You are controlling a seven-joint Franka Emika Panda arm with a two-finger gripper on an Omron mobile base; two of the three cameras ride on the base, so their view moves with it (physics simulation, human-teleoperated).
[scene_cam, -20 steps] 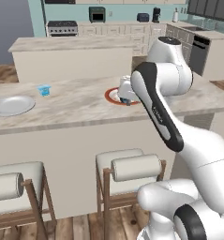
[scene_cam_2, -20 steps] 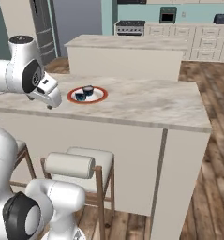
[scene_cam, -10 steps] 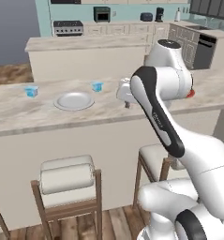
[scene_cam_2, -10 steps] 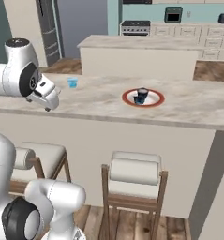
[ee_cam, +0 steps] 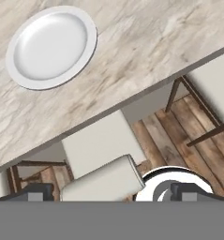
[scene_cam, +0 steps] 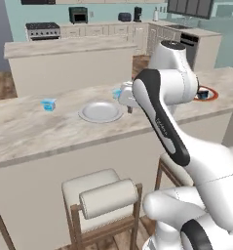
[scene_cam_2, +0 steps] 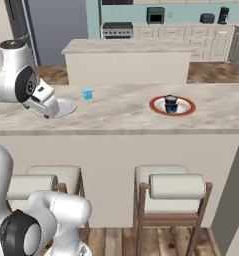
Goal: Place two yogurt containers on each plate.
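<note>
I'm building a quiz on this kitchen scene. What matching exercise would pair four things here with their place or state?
Things:
1. grey plate
2. red-rimmed plate
3. blue cup
4. hand

Places or states:
A. holds dark cups
B. alone on the counter, beside the grey plate
C. empty
D. above the counter edge and stools, holding nothing

Pairs: 1-C, 2-A, 3-B, 4-D

Arm folded high, tool (ee_cam: 111,193) empty — jaws apart
</note>
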